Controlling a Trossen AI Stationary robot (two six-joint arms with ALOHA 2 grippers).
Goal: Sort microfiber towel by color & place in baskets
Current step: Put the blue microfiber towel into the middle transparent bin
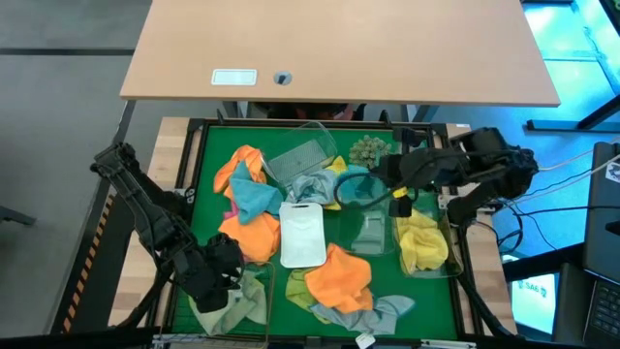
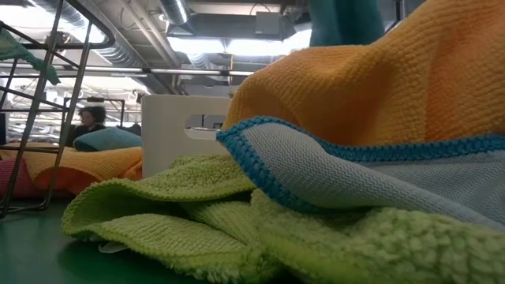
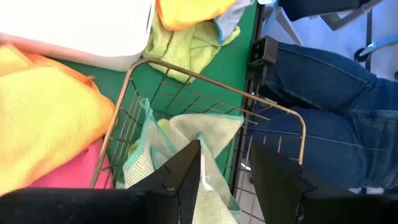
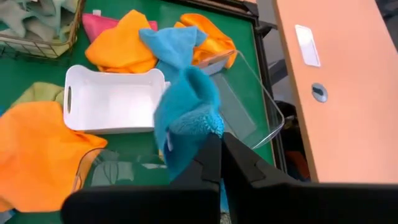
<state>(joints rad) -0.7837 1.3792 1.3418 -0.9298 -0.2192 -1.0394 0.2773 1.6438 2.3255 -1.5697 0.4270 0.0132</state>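
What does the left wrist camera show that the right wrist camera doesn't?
Only the left wrist view shows the left hand, open over the wire basket with pale green towels inside, and a person's jeans beside the table. Only the right wrist view shows the right hand shut on a teal towel, a clear tub and the desk. Both show the white tray, orange towels and green mat.

My left pincer hovers over the wire basket at the counter's near-left corner; the tray sits mid-counter.
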